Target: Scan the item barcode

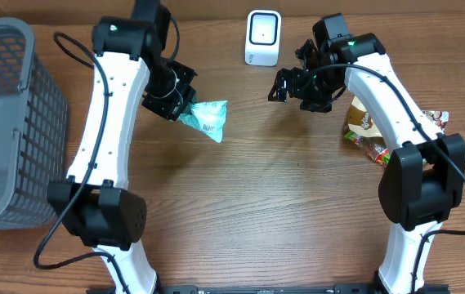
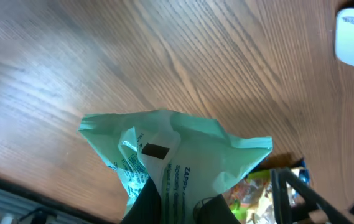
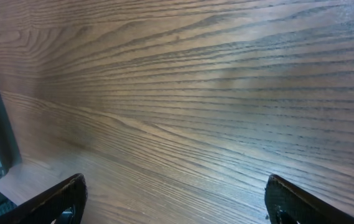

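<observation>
Where the crinkled teal packet point(image 1: 206, 117) hangs: over the wooden bench point(image 1: 281, 212), left of middle, pinched tight in the left gripper point(image 1: 181, 108).
Right gripper point(image 1: 281, 88): fingers point(image 3: 55, 200) spread wide, empty, above bare woodgrain.
Open room: broad near half of the bench.
Edges: grey mesh basket point(image 1: 3, 122) at left, white scanner point(image 1: 262, 37) at far, glossy snack bags point(image 1: 367, 135) at right.
Left wrist view alone: a black patch point(image 2: 155, 150) on the packet's label.

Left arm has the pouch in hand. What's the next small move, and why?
Probably lower the left gripper to set the green pouch down on the bench, near the middle: the pouch is gripped but still above the bench, not on it.
</observation>
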Controlling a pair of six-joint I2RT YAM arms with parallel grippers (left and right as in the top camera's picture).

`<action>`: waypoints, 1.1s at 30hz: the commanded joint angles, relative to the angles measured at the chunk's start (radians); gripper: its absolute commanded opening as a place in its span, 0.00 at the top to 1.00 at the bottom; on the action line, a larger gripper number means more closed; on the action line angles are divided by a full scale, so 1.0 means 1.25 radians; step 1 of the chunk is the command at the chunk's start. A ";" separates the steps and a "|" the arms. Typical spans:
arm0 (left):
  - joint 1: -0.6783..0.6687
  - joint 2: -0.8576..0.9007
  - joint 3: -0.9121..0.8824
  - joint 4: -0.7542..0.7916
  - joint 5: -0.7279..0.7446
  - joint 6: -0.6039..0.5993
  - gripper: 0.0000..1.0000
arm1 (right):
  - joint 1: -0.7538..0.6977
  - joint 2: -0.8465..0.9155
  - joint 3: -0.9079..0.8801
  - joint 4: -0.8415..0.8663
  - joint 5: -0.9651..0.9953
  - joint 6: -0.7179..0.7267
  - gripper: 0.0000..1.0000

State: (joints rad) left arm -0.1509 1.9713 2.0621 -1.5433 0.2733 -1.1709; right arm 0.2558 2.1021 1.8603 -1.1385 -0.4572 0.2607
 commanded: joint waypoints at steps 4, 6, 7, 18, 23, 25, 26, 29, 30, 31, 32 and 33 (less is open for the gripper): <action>-0.002 0.003 -0.171 0.121 0.028 0.017 0.96 | -0.003 -0.010 0.004 0.003 -0.006 -0.024 0.08; -0.002 0.003 -0.229 0.169 0.024 0.009 0.96 | -0.003 -0.010 0.003 0.003 -0.006 -0.027 0.08; -0.002 0.003 -0.255 0.197 0.024 0.009 0.96 | -0.003 -0.010 0.003 0.004 -0.006 -0.027 0.08; -0.007 0.003 -0.525 0.468 0.023 0.020 0.96 | 0.026 -0.010 0.003 0.012 -0.006 -0.085 0.08; -0.018 0.003 -0.537 0.546 0.028 0.266 0.96 | 0.033 -0.010 0.003 0.015 -0.006 -0.127 0.08; -0.024 0.003 -0.537 0.588 0.052 0.417 0.96 | 0.033 -0.010 0.003 0.015 -0.006 -0.129 0.08; -0.027 0.003 -0.537 0.601 0.063 0.490 0.92 | 0.033 -0.010 0.003 0.016 -0.006 -0.129 0.08; -0.043 0.003 -0.537 0.602 0.075 0.679 0.76 | 0.033 -0.010 0.003 0.016 -0.006 -0.132 0.08; -0.048 0.003 -0.537 0.598 0.074 0.714 0.67 | 0.033 -0.010 0.003 0.015 -0.006 -0.134 0.08; -0.050 0.003 -0.537 0.595 0.074 0.725 0.59 | 0.033 -0.010 0.003 0.015 -0.006 -0.143 0.08; -0.052 0.003 -0.537 0.592 0.069 0.725 0.50 | 0.034 -0.010 0.003 0.015 -0.006 -0.147 0.08; -0.052 0.003 -0.537 0.591 0.066 0.725 0.20 | 0.034 -0.010 0.003 0.015 -0.006 -0.147 0.08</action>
State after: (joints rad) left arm -0.2035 1.9823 1.3888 -0.7971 0.3450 -0.4274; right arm 0.2958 2.1021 1.8603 -1.1225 -0.4568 0.1032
